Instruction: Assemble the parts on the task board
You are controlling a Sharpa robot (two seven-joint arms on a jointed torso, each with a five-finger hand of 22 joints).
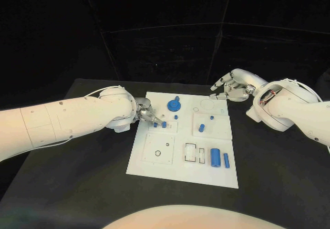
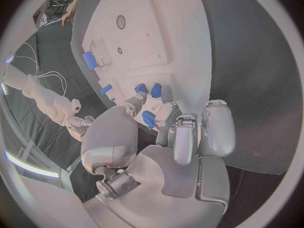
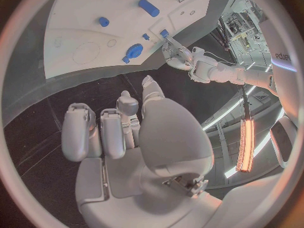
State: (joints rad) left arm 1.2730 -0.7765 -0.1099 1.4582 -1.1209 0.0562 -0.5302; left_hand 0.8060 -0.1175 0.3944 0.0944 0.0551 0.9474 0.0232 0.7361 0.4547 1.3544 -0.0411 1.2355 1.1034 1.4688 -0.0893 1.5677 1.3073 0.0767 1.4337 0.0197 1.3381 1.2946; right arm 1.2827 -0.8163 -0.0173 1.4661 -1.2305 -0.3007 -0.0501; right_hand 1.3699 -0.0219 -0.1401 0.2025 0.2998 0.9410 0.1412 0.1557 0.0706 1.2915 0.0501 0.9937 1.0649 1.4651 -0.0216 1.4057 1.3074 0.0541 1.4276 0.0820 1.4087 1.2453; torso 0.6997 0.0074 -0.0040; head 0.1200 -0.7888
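left hand (image 1: 143,110) pinching a small blue peg (image 2: 148,119) at the board's (image 1: 159,168) left-middle slots, beside one seated peg (image 1: 159,124) | right hand (image 1: 232,87) hanging loosely curled, gripping nothing, off the board's far corner | advice: keeping the peg upright, lowering slowly, avoiding its neighbour

No text, number or brand can be read on the task board (image 1: 180,164) or its parts; a few dark letters sit on a pale surface at the right edge of the right wrist view, only partly readable.
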